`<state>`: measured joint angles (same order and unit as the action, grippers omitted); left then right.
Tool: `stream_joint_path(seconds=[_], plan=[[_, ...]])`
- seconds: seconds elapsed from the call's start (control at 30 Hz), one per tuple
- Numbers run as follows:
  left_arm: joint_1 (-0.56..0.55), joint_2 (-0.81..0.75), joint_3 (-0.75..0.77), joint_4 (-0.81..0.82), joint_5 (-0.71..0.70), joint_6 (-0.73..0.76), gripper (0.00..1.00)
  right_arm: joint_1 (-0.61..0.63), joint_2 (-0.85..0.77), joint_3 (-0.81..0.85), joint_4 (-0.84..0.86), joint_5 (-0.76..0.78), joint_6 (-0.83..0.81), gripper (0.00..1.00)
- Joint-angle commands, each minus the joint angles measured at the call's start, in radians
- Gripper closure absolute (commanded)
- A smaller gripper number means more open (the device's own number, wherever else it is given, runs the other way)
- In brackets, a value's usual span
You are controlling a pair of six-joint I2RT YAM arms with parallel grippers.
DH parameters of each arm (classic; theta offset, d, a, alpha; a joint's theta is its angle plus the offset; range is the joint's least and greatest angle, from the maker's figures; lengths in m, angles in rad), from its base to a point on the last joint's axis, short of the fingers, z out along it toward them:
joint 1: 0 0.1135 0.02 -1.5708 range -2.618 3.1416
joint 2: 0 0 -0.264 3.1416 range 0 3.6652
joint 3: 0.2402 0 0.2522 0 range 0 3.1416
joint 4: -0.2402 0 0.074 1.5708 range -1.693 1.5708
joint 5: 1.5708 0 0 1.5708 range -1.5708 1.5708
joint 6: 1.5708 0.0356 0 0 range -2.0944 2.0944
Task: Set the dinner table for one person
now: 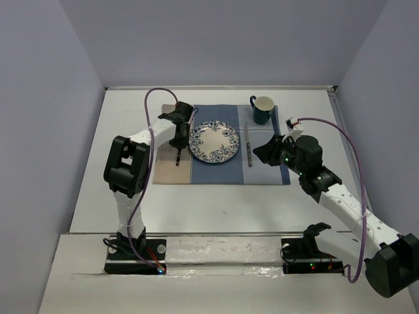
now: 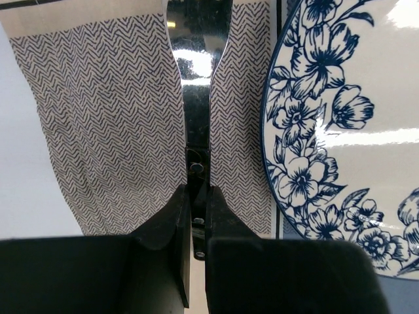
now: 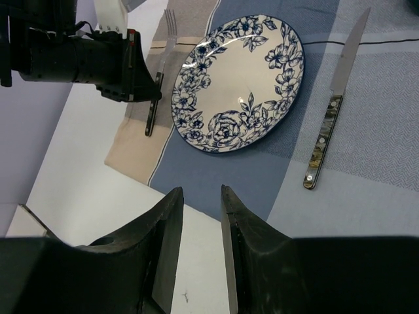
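Left gripper [image 2: 196, 190] jaws pinch the one fork [image 2: 196, 118] by its handle, one plate [image 2: 340, 131] just right of them. Right gripper [image 3: 201, 191] jaws stand narrowly apart, holding nothing; one knife [image 3: 330, 118] lies ahead-right, one mug [image 1: 262, 108] beyond. The table [image 1: 196, 209] lies beneath both, bearing one placemat [image 1: 216, 171]

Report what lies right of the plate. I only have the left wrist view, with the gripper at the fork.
Observer: A knife lies on the placemat just right of the plate, blade toward the far wall.
Operator: Give me the cup's position.
Observer: A green mug stands upright at the placemat's far right corner, beyond the knife.
Operator: State what the other arm is doing.
Observer: The right gripper hovers open on the knife's side, holding nothing.
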<state>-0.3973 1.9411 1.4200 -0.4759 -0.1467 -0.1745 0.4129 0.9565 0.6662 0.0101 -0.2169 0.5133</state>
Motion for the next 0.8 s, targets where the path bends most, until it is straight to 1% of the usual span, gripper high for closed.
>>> stream_joint_path(seconds=[0.0, 0.27, 0.37, 0.4, 0.53, 0.63, 0.77], plan=[[0.003, -0.001, 0.008, 0.019, 0.013, 0.021, 1.0, -0.003, 0.004, -0.01, 0.06, 0.001, -0.009, 0.65], [0.006, 0.033, 0.01, 0.029, 0.016, 0.026, 1.0, -0.003, 0.008, -0.01, 0.062, 0.001, -0.012, 0.65], [0.011, 0.042, 0.005, 0.026, 0.015, 0.018, 0.83, -0.003, 0.016, -0.008, 0.062, -0.001, -0.012, 0.65], [0.011, 0.041, 0.005, 0.026, 0.007, 0.018, 0.74, -0.003, 0.016, -0.008, 0.065, -0.001, -0.012, 0.65], [0.011, 0.038, 0.0, 0.023, -0.004, 0.015, 0.53, -0.003, 0.016, -0.01, 0.064, 0.001, -0.012, 0.65], [0.011, 0.032, 0.0, 0.016, -0.016, 0.012, 0.45, -0.003, 0.018, -0.011, 0.065, 0.002, -0.012, 0.65], [0.012, 0.016, -0.006, 0.014, -0.025, 0.009, 0.41, -0.003, 0.018, -0.011, 0.065, 0.007, -0.015, 0.65]])
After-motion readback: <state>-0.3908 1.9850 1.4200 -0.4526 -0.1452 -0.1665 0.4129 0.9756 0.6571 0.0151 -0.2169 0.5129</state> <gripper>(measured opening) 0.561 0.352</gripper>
